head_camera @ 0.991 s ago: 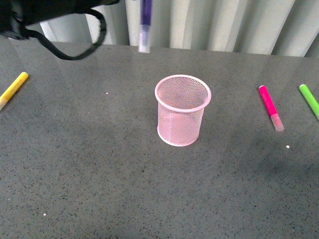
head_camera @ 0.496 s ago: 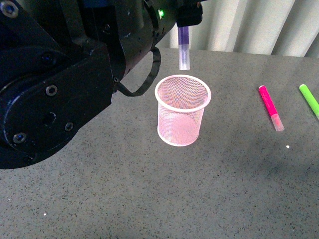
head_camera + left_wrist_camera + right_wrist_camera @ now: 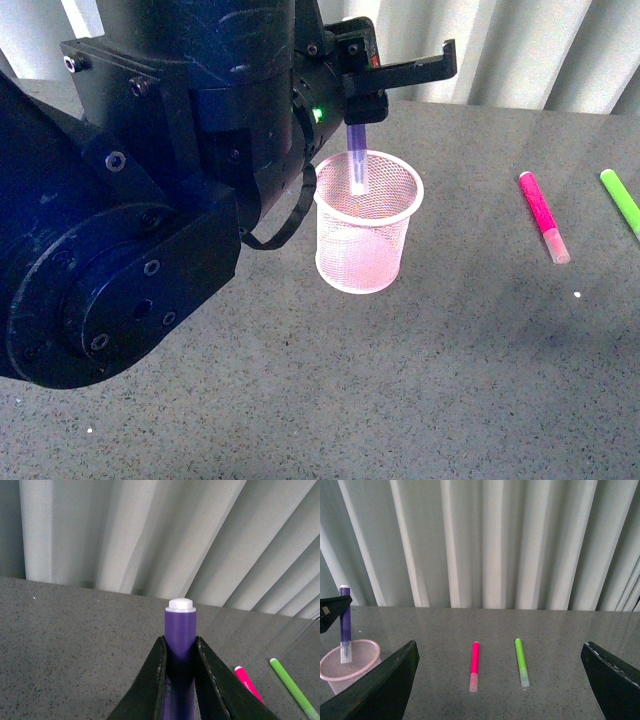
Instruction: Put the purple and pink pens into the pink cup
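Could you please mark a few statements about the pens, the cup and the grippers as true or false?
1. The left gripper is shut on the purple pen. True.
2. The pink pen is inside the pink cup. False: it lies on the table, right of the cup.
3. The green pen lies farther from the cup than the pink pen. True.
4. The right gripper holds a pen. False: it is open and empty.

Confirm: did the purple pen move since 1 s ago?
Yes. In the front view the purple pen has gone right and down, from up-left of the cup to tip-down inside its rim.
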Robot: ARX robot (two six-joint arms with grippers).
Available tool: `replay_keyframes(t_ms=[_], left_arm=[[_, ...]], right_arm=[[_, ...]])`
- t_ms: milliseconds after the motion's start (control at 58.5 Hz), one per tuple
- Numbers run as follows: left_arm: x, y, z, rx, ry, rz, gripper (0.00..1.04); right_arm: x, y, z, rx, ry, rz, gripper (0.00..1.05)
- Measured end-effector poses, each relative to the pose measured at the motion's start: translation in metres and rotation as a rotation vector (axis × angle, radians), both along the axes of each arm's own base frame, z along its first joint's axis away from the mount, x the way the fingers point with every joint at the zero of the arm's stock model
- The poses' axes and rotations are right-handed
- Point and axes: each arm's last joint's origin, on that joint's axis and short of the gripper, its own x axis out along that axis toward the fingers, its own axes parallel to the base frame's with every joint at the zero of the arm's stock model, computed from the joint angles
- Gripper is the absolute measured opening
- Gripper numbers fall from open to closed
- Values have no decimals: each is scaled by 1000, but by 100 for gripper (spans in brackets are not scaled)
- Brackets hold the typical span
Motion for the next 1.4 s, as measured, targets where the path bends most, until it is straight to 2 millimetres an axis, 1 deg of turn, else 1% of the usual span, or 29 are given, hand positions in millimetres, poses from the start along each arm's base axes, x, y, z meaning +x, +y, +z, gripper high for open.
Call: replay_keyframes(t_ms=[291, 444, 530, 547, 581, 598, 667, 718, 769, 855, 889, 923, 957, 1043, 1077, 1162, 1299, 1316, 1333, 1368, 1402], left_arm=[[-5, 4, -11, 8, 30, 2, 13], [-9, 7, -18, 4, 82, 5, 13], [-8, 9, -22, -3, 131, -2, 35], [-8, 9, -22, -5, 136, -1, 41], [-9, 11, -20, -6, 144, -1, 48], [-9, 12, -16, -12, 148, -6, 53], [-10, 16, -1, -20, 152, -12, 68], [-10, 19, 9, -13, 157, -15, 75], [-11, 25, 25, 23, 174, -19, 86], [-14, 37, 43, 109, 214, -22, 99], [-15, 43, 50, 145, 235, -23, 100], [-17, 50, 56, 191, 262, -28, 98], [-22, 62, 63, 238, 306, -30, 98], [-38, 86, 68, 316, 372, -19, 98], [-41, 90, 69, 329, 374, -10, 98], [-43, 94, 72, 342, 363, -4, 98], [-43, 94, 71, 357, 359, -10, 98], [-43, 93, 70, 365, 351, -1, 97], [-43, 93, 67, 382, 322, 31, 94], [-45, 97, 65, 381, 221, 127, 89], [-50, 100, 62, 370, 147, 186, 83]], right_arm=[[0, 0, 0, 0, 0, 0, 98], [0, 0, 0, 0, 0, 0, 98], [0, 0, 0, 0, 0, 0, 98], [0, 0, 0, 0, 0, 0, 98], [0, 0, 0, 0, 0, 0, 98], [0, 0, 0, 0, 0, 0, 98], [0, 0, 0, 0, 0, 0, 98], [0, 0, 0, 0, 0, 0, 98], [0, 0, 0, 0, 0, 0, 98], [0, 0, 0, 0, 0, 0, 98], [0, 0, 0, 0, 0, 0, 98], [0, 0, 0, 0, 0, 0, 98], [0, 0, 0, 0, 0, 0, 98], [0, 0, 0, 0, 0, 0, 98], [0, 0, 0, 0, 0, -2, 98], [0, 0, 0, 0, 0, 1, 98], [0, 0, 0, 0, 0, 1, 98], [0, 0, 0, 0, 0, 0, 98], [0, 0, 0, 0, 0, 0, 98], [0, 0, 0, 0, 0, -1, 98], [0, 0, 0, 0, 0, 0, 98]])
